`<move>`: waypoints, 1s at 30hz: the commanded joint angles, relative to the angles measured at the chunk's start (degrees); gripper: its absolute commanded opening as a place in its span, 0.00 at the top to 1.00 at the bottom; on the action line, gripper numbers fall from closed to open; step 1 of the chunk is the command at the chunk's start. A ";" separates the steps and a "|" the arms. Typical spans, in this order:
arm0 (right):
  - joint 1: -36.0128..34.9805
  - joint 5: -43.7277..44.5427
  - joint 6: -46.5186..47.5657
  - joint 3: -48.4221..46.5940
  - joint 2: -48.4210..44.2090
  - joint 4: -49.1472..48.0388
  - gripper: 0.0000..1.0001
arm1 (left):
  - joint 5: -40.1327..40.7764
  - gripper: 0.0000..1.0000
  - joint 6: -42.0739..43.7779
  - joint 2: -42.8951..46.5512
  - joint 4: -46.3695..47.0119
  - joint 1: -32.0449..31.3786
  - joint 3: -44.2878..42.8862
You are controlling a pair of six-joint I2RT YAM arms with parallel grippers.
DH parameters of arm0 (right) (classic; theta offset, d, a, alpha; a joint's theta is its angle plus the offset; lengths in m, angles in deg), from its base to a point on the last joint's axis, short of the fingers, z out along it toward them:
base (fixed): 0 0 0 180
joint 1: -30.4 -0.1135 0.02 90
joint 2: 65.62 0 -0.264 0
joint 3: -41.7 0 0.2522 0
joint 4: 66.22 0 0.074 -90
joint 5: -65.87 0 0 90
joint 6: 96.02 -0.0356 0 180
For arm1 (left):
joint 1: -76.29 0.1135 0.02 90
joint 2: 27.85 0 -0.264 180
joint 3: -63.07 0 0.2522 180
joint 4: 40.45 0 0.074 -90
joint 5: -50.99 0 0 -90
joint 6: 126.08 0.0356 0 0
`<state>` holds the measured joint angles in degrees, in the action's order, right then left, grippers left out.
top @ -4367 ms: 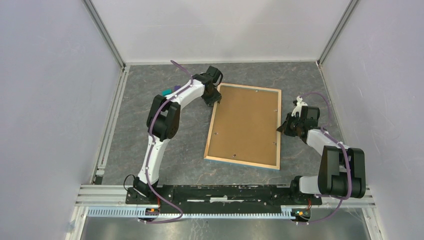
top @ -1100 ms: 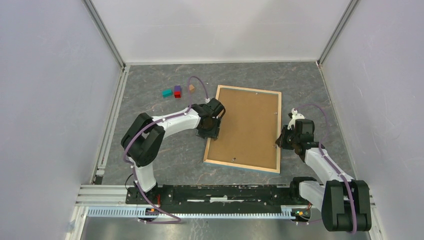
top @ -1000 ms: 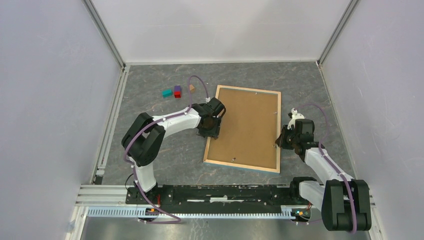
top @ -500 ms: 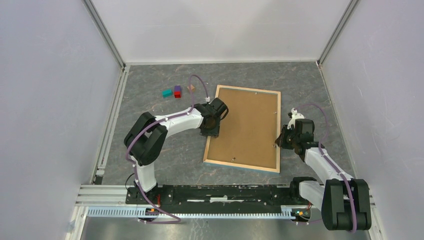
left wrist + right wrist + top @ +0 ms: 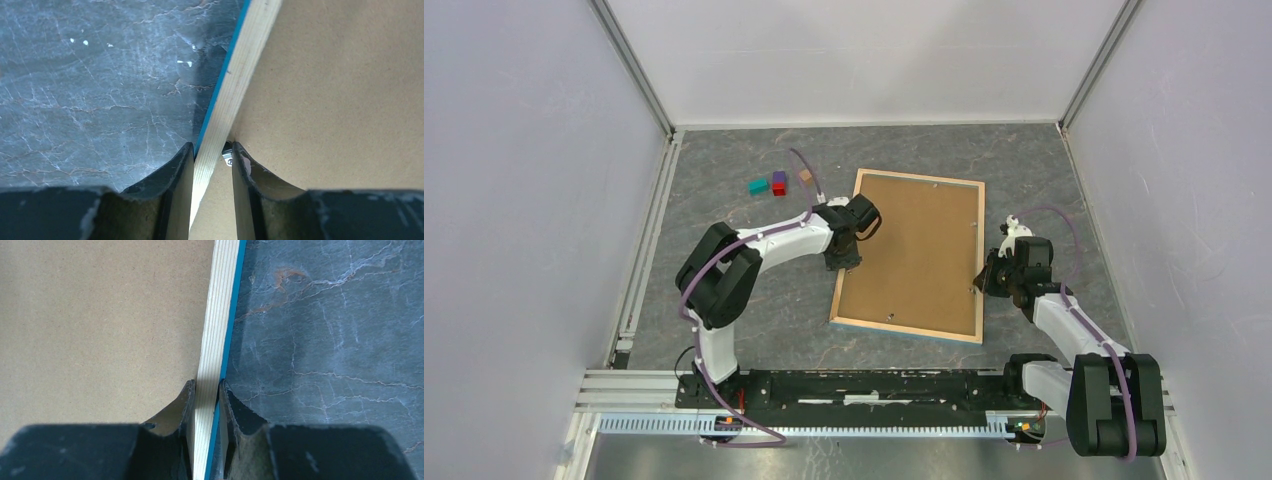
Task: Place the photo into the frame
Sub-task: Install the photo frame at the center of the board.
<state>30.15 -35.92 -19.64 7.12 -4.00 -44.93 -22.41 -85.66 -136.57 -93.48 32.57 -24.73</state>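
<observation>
Pinching one frame, right claw, left claw slightly spread astride opposite rail

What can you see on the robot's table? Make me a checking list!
Surface: grey marbled tabletop, flat.
Job's things: thin rectangular pale-wood picture frame, blue face down, brown backing board in it; photo: nothing seen.
Clutter: small teal block, purple-and-red blocks, tan block, left of the frame's far end.
Claws: left claw straddles the frame's left rail, grip unclear; right claw pinches its right rail.
Cables: purple cable looping over each arm.
Surroundings: pale walls, metal rail at near edge.
</observation>
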 commanded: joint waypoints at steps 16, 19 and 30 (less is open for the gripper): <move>-0.03 -2.36 0.77 0.43 1.34 1.05 1.00 | 1.41 0.94 -14.65 0.60 2.31 0.54 11.12; -0.08 -2.78 0.40 0.70 1.33 0.41 1.00 | 3.48 0.59 -12.19 1.47 0.72 0.25 10.25; -0.11 -3.66 0.31 1.34 1.41 -0.18 1.00 | 1.68 0.30 -12.12 1.91 1.14 -1.54 11.19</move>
<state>30.54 -36.73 -19.88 7.14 -3.71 -45.21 -19.53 -98.64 -131.61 -88.96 32.52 -16.49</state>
